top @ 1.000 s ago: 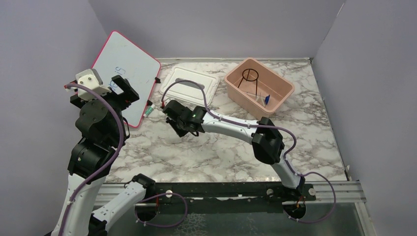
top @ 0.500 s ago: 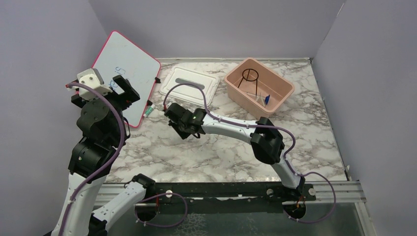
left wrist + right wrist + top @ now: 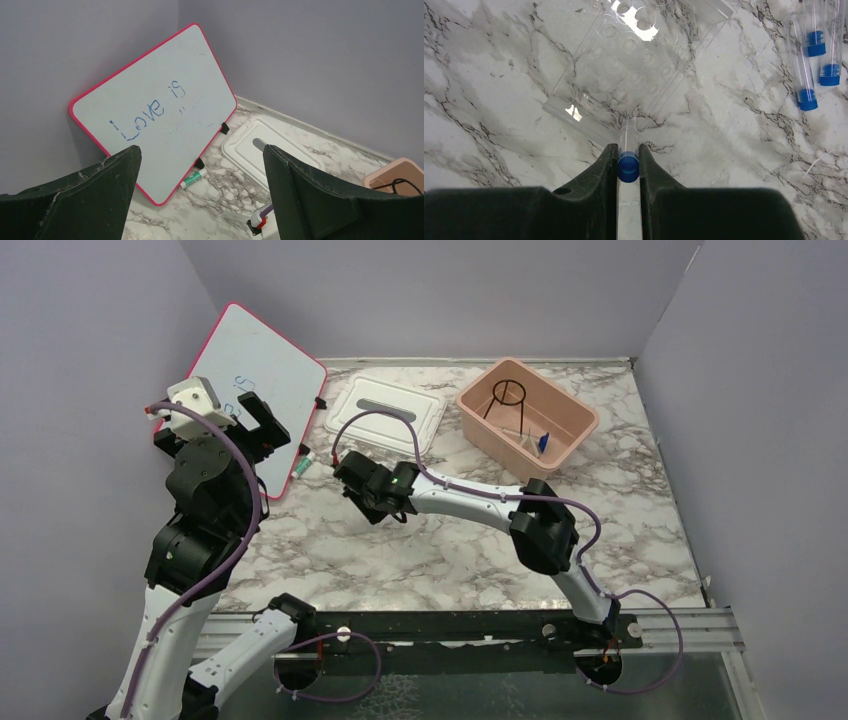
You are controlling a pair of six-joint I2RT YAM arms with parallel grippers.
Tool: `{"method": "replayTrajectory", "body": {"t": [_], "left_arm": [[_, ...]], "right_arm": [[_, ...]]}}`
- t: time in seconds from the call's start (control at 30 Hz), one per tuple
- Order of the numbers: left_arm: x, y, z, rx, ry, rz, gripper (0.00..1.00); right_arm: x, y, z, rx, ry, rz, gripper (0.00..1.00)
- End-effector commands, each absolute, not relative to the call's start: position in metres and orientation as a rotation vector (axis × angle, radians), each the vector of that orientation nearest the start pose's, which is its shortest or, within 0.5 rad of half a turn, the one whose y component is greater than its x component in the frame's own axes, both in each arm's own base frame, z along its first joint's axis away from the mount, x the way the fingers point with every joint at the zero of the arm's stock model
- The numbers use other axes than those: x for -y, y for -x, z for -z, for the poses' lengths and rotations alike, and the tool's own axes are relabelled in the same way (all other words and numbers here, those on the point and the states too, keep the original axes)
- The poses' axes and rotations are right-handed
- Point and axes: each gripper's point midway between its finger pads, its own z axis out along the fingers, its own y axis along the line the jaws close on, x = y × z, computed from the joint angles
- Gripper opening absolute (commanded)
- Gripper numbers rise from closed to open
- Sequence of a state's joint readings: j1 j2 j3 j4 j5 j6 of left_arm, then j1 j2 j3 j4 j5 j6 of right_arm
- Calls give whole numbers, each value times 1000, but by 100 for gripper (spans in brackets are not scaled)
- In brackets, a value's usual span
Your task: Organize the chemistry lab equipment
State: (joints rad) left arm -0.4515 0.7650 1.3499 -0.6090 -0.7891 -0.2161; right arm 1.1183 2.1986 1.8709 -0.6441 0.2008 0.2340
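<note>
right gripper [image 3: 628,160] is clamped on the cap [image 3: 628,169] of a tube [image 3: 627,137], over the table [image 3: 499,125] | tube is judged light, stiff, slick, breakable; best held at the cap | long axis is run straight out from the fingers, far end at the rack [image 3: 634,55] edge | left gripper [image 3: 200,155] is held wide apart, empty

Surface [image 3: 450,560]: white marble pattern, grey veins, matte. Plain lavender walls enclose it on three sides: back wall [image 3: 430,290], left wall [image 3: 70,390], right wall [image 3: 770,390]. Black metal rail [image 3: 450,625] runs along near edge of surface. Light even, diffuse; shadows soft.
</note>
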Motion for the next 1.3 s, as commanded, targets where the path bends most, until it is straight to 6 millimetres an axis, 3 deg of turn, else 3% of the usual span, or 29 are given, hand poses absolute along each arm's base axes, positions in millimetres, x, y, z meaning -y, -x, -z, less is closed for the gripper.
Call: {"method": "replayTrajectory", "body": {"t": [0.0,0.27,0.47,0.83,1.07,1.27], "left_arm": [[-14,-237,-435,-1538,409,-94,95],[-14,-237,-436,-1536,410,-91,95],[-11,-239,-434,-1543,404,-85,95],[-7,-243,-430,-1557,392,-71,95],[-4,-246,-426,-1569,386,-69,95],[-1,-248,-423,-1579,375,-61,95]], "right_arm": [[-437,-250,-59,-2395,1077,-110,14],[-425,-250,-71,-2401,1076,-67,12],[-409,-252,-66,-2426,1057,-2,12],[-438,-241,-65,-2394,1090,-238,23],[-436,-241,-63,-2430,1066,-226,22],[-427,-252,-60,-2486,1006,-218,19]]}}
